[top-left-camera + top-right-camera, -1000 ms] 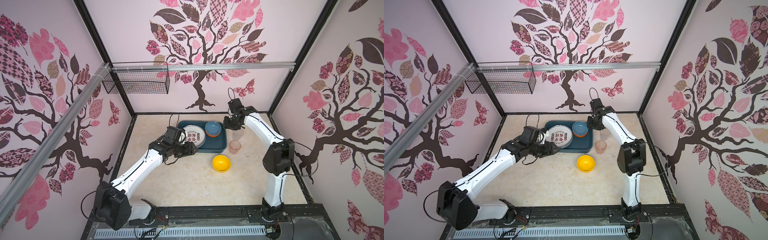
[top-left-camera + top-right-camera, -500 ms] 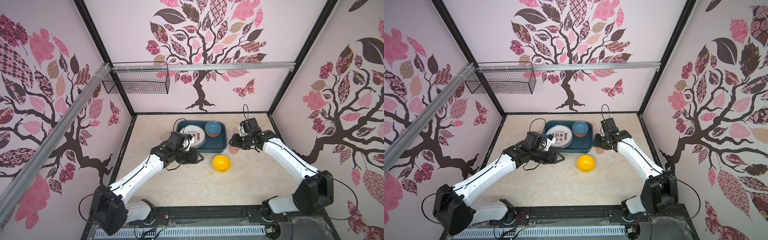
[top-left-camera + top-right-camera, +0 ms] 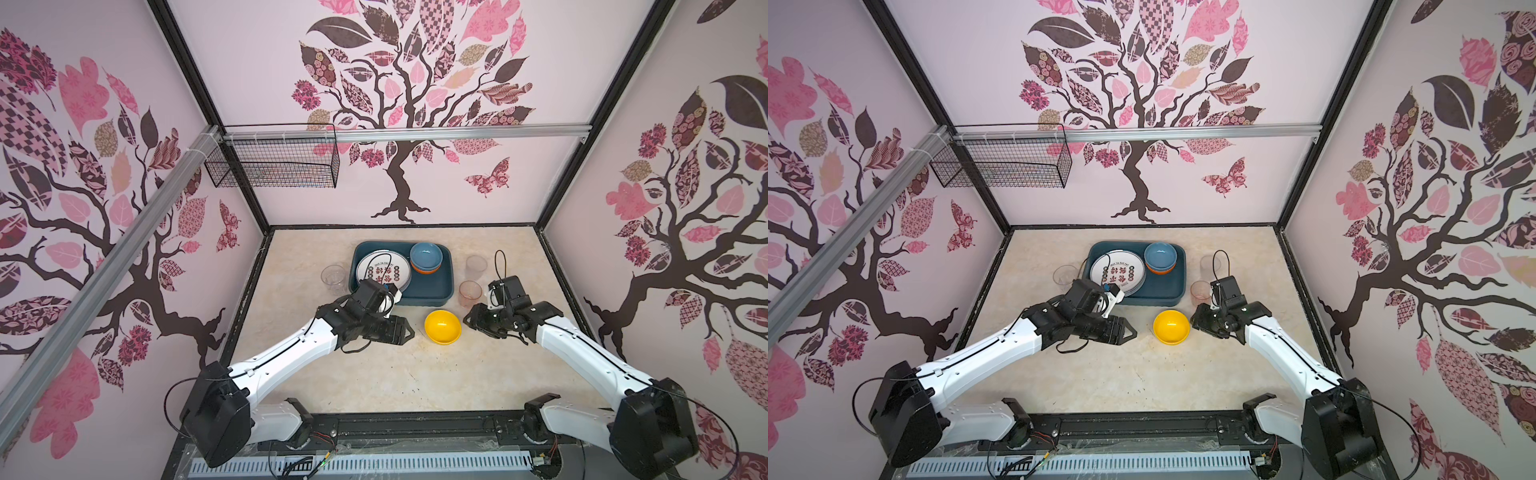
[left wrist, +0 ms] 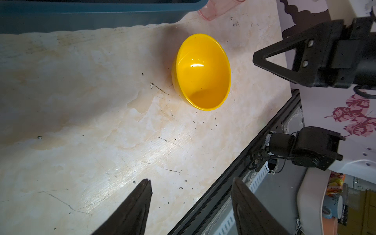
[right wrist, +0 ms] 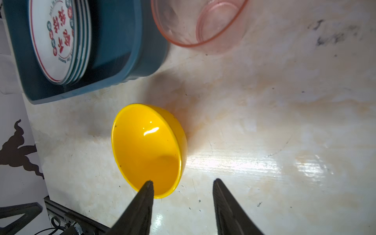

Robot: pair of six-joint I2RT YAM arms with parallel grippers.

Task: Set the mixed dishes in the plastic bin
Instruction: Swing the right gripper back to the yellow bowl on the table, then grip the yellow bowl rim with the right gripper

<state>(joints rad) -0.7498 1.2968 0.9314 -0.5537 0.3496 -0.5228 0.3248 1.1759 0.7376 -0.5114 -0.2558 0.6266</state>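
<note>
Sitting upright on the surface [image 3: 374, 374], just in front of the plastic bin [image 3: 432, 291]: 1 yellow bowl [image 3: 443, 327], between left end effector [image 4: 191, 181] and right end effector [image 5: 183, 181]. Both released, empty; the right's 1 fingertip [image 5: 147, 190] at the bowl's rim, contact unclear. In bin: plates [image 3: 384, 270], blue bowl [image 3: 426, 253] on orange bowl [image 3: 428, 271]. Beside bin: 1 pinkish cup [image 3: 470, 292].

Black wire basket [image 3: 272, 166] under aluminium rail [image 3: 457, 133], tree-decal walls [image 3: 399, 104], beige marbled tabletop [image 3: 374, 374]
</note>
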